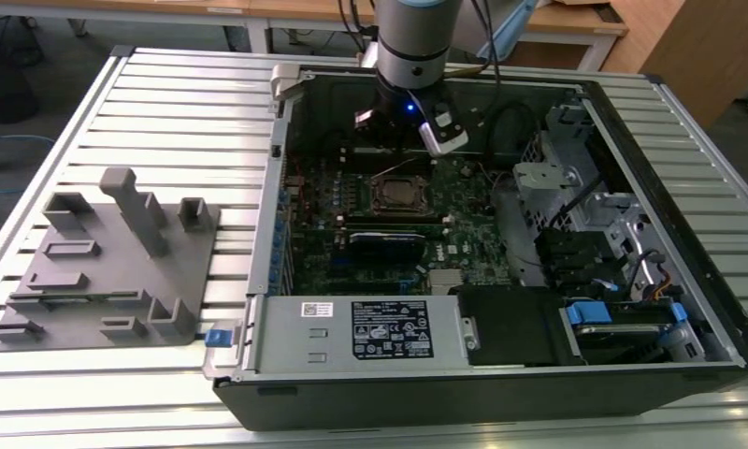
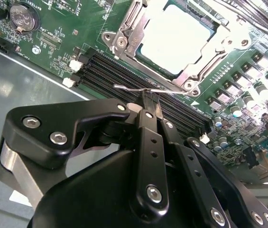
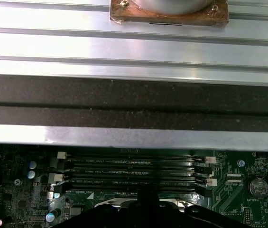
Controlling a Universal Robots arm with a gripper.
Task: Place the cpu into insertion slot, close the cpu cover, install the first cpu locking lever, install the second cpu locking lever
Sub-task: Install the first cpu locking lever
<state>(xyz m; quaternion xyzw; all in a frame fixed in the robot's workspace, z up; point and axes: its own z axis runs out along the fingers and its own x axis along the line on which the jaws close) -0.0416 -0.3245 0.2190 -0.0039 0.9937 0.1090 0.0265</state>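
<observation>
Silver slats (image 1: 162, 112) hold an open computer case (image 1: 499, 374). We see the gripper (image 2: 151, 102) down inside it, its fingers (image 2: 148, 133) pinched shut beside a thin wire lever (image 2: 134, 89). Just past the fingertips sits the cpu (image 2: 174, 35) in its slot (image 1: 399, 195) (the cover (image 2: 124, 40) lies shut around it).

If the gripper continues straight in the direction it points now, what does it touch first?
Probably the thin wire locking lever: the gripper tips sit right at it, beside the cpu cover. Beyond lie the black memory slots. Depth is uncertain.
</observation>
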